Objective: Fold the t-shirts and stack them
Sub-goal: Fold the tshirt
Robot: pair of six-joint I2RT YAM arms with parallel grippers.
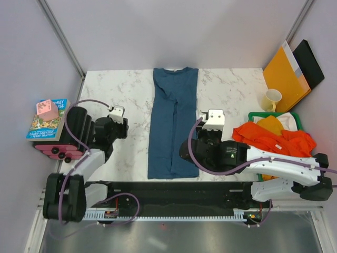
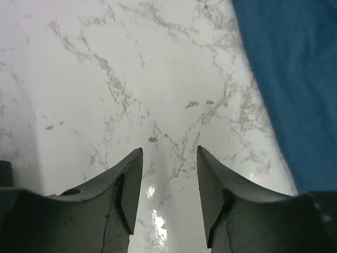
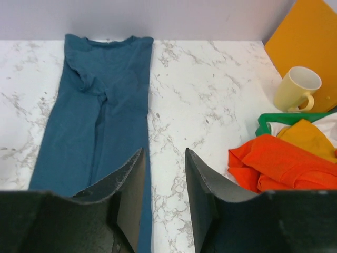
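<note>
Teal shirt [image 1: 172, 124] lies in the middle of the tabletop [image 1: 231, 89] as a long narrow strip, sleeves tucked in. Its collar is at the top of the overhead frame and its hem at the bottom. At centre left, the left gripper [image 1: 117, 112] hovers over bare marble, apart from the cloth's edge; its jaws stand partly open with nothing between them. Just beside the strip's right edge, the right gripper [image 1: 213, 117] is also partly open and empty. An orange shirt [image 1: 274, 138] and a yellow shirt [image 1: 269, 124] lie heaped in the green basket [image 1: 295, 117] at right.

The step in hand looks like the crosswise fold. To do it well, each gripper should probably take one hem corner at the bottom of the frame, pinching all layers low against the tabletop so the tucked sides do not slip loose. Both should lift together, carry the hem evenly toward the collar and lay it down square. The cloth is soft, so a lopsided pull would likely skew the strip.
</note>
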